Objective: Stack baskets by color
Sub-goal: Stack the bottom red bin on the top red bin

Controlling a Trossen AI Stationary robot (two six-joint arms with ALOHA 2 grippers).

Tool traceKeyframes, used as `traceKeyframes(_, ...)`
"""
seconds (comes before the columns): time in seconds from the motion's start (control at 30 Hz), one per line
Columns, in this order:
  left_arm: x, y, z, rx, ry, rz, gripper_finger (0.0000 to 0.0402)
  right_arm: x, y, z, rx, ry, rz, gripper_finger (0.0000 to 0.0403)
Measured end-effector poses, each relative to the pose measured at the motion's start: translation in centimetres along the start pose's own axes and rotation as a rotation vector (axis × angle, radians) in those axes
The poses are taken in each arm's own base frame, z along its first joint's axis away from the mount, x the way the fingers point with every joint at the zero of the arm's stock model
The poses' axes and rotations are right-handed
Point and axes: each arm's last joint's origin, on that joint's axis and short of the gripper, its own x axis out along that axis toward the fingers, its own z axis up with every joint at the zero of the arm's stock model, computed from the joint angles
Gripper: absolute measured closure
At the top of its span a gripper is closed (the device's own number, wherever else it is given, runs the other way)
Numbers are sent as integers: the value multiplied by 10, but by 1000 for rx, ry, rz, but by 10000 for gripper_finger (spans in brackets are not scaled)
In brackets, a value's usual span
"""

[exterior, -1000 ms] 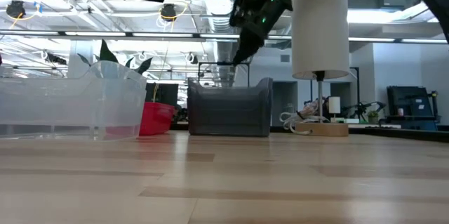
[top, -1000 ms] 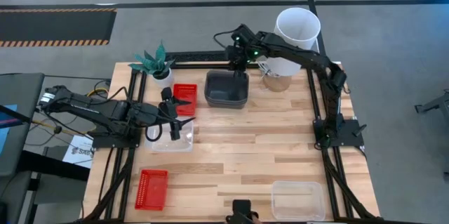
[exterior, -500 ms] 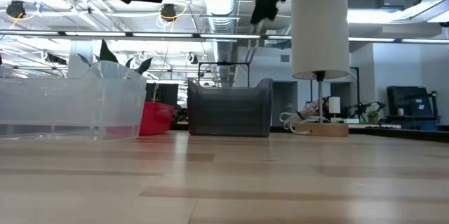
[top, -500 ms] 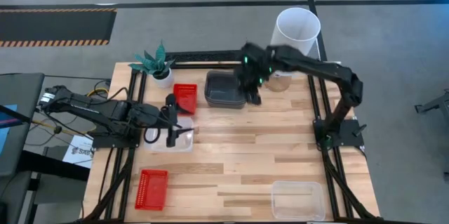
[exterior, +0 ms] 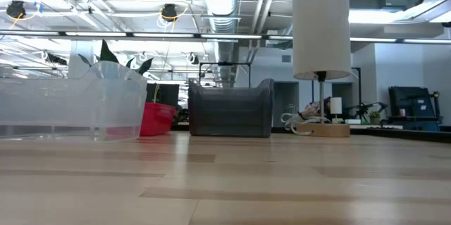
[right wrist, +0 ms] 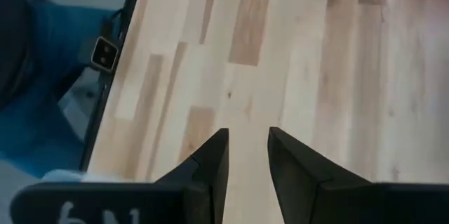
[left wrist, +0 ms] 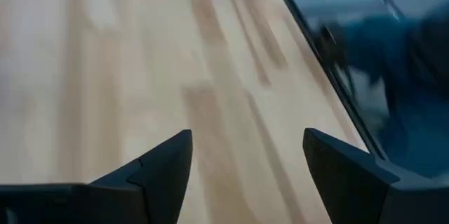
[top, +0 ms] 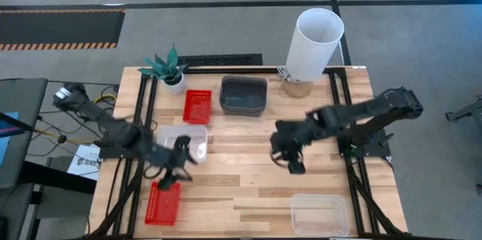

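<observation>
The left gripper (top: 177,166) hangs just above the near red basket (top: 163,202), with the clear basket (top: 184,143) just behind it. From here the likely fault is a poor bite on the red basket: its mesh wall is thin, and if the fingers come down astride the wrong edge or too far in, the basket could tilt or skid on the bare wood instead of lifting. A low sweep could also clip the clear basket behind. The left wrist view shows its fingers (left wrist: 160,171) spread wide with only table planks between them; it holds and touches nothing.

The second red basket (top: 197,106) lies well beyond the left gripper, beside the plant (top: 166,68), so the red one must travel past the clear basket to reach it, and a carry that sags could knock that.

The grey stack (top: 243,95) sits well behind the right gripper (top: 291,159), near the white cylinder (top: 314,43). The right gripper hovers over open table, the other clear basket (top: 320,214) just ahead of it toward the near edge. Its fingers (right wrist: 214,158) stand close together with a narrow gap, gripping nothing. My worry: so narrow a gap may not admit a basket wall, so it could press on the clear rim and shove it off the near edge.
</observation>
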Motion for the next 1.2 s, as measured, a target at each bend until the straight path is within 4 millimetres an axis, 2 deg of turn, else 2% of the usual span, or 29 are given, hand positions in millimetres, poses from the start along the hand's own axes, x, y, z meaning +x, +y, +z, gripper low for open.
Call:
traceKeyframes(0.17, 22, -34, -23, -24, 216, -67, 143, 20, 30, -22, 56, -94, -55, 283)
traceKeyframes(0.3, 29, -47, -45, -82, 395, -12, 143, 36, 46, -29, 64, -147, -79, 283)
traceKeyframes(0.5, 28, -51, -60, -108, 513, 79, 143, 61, 53, -26, 79, -164, -85, 283)
traceKeyframes(0.8, 36, -54, -78, -164, 572, 105, 143, 90, 53, -28, 98, -114, -104, 283)
traceKeyframes(1.03, 52, -51, -97, -165, 706, 115, 143, 97, 53, -29, 108, -105, -106, 283)
traceKeyframes(1.2, 63, -53, -102, -147, 733, 134, 143, 97, 54, -27, 117, -126, -98, 283)
